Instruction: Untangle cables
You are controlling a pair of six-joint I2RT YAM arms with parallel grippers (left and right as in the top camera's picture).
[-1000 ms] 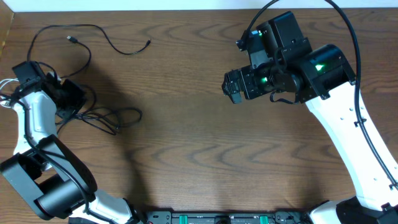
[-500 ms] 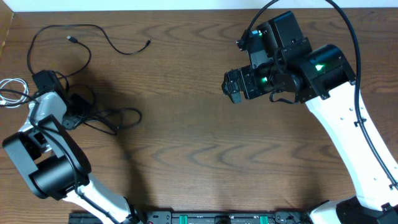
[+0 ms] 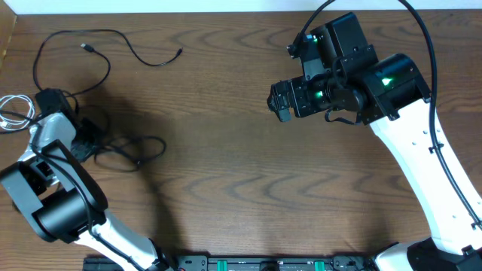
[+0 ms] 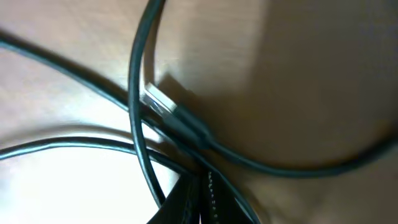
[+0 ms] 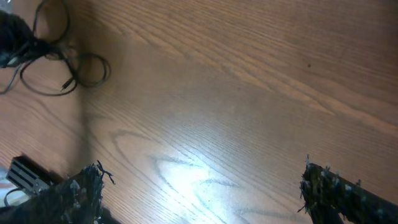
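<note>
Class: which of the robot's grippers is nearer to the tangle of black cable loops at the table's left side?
Left. The left gripper is shut right at the tangle, whose strands cross just ahead of it. The right gripper hangs open far away, over the right side of the table.

Overhead, the worktop (image 3: 226, 173) is evenly lit and sharp, with a soft dark shadow beside the left arm (image 3: 49, 135). The left wrist view is blurred behind its cables (image 4: 132, 81), which are mostly in focus, with white glare lower left. Pale glare marks the right wrist view's lower middle.
</note>
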